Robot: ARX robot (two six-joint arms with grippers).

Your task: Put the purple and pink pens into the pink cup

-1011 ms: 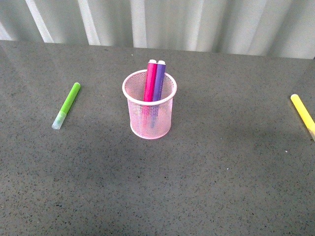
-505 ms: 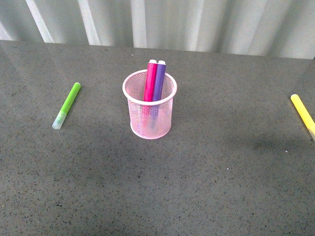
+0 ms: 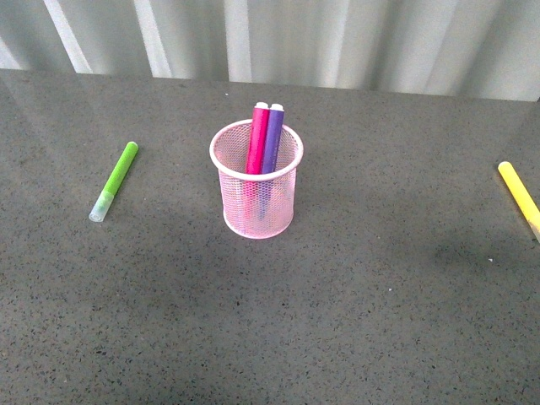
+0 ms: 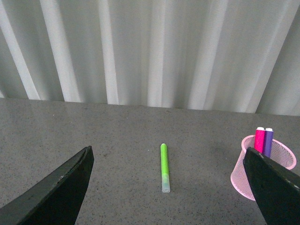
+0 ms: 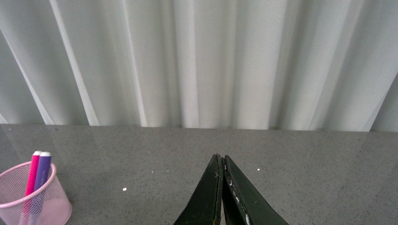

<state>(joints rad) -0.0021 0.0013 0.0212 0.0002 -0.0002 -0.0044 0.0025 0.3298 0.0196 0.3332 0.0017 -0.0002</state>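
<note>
the pink pen (image 3: 258, 139) and the purple pen (image 3: 272, 139) stand side by side inside the pink cup (image 3: 257, 190) in the middle of the table (image 3: 363, 321), so the task looks finished and no further insertion seems needed. the left gripper (image 4: 168, 187) has its fingers wide apart, the right gripper (image 5: 220, 187) has its fingers pressed together, and both hold nothing. since the earlier frame, the pens and the cup have not moved.

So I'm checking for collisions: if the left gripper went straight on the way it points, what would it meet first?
Probably the lime-green marker, lying on the table between the open left gripper's fingers; depth is unclear.
</note>
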